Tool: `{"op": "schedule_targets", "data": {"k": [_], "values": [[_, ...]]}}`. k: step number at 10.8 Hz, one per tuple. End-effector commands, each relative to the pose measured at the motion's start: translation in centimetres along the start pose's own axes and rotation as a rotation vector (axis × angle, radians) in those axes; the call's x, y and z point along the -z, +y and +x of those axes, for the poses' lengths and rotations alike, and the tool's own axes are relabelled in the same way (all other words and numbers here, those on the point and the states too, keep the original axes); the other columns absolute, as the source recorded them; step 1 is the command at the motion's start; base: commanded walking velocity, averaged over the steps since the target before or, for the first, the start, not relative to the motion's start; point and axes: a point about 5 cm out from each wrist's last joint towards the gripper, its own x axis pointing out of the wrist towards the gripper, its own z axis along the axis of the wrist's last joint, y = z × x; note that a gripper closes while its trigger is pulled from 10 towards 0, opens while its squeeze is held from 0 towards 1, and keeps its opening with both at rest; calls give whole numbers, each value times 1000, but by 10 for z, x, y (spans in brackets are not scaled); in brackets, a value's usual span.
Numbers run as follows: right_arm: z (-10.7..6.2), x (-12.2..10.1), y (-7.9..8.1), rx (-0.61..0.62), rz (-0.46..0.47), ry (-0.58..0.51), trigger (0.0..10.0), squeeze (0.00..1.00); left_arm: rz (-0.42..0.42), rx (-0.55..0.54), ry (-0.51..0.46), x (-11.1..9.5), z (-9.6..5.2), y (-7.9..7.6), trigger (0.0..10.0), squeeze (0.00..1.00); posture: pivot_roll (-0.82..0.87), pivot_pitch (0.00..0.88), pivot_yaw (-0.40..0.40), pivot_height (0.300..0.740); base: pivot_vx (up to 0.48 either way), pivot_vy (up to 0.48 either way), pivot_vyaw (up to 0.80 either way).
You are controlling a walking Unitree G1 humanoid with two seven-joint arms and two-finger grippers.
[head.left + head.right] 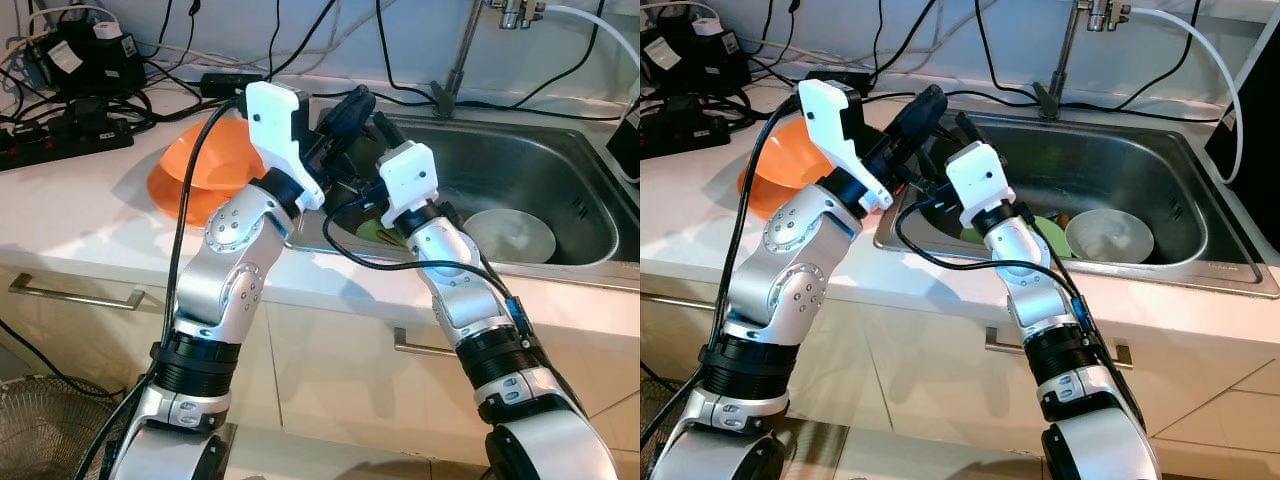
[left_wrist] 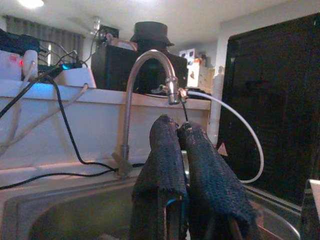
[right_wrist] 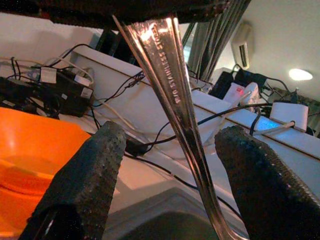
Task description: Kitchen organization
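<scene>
Right wrist view shows my right claw (image 3: 170, 192) spread wide, with a shiny spoon handle (image 3: 172, 95) running between its two fingers and touching neither. The top of that handle goes under the dark fingers of my left claw (image 2: 179, 131). In the left wrist view those two fingers are pressed close together, and a thin strip of metal shows low down between them, so I think the left claw is grasping the spoon.

From the head views, both claws meet over the left end of the sink (image 1: 560, 160). The left claw (image 1: 350, 105) reaches in from the bench (image 1: 70, 210) side, and the right claw (image 1: 385, 130) comes up just beside it.

An orange bowl (image 1: 205, 165) sits on the bench just left of the sink, behind my left arm. Down in the sink there is a white bowl (image 1: 512, 235) and a green plate (image 1: 1050, 235) next to it. The tap (image 1: 460, 60) stands at the back of the sink. Black wires and a power strip (image 1: 60, 140) lie at the back of the bench on the left.
</scene>
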Motion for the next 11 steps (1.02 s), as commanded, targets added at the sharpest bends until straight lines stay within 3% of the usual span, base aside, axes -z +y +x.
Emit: {"op": "schedule_targets", "data": {"k": [1, 2, 3, 11], "values": [[-1, 0, -4, 10, 7, 4, 9804, 0, 3, 26, -3, -1, -1, -5, 10000, 0, 215, 39, 7, 740, 0, 0, 0], [-1, 0, -5, 14, 7, 9, 8706, 0, 5, 26, 0, -1, -1, -5, 10000, 0, 215, 39, 6, 740, 0, 0, 0], [-1, 2, -8, 32, -2, 23, 0, 0, 8, 24, 4, -1, -1, -4, 10000, 0, 215, 38, 6, 740, 0, 0, 0], [-3, 8, -9, 42, -8, 49, 0, 0, 17, 17, 7, -1, 0, -3, 10000, 0, 217, 38, 5, 740, 0, 0, 0]]}}
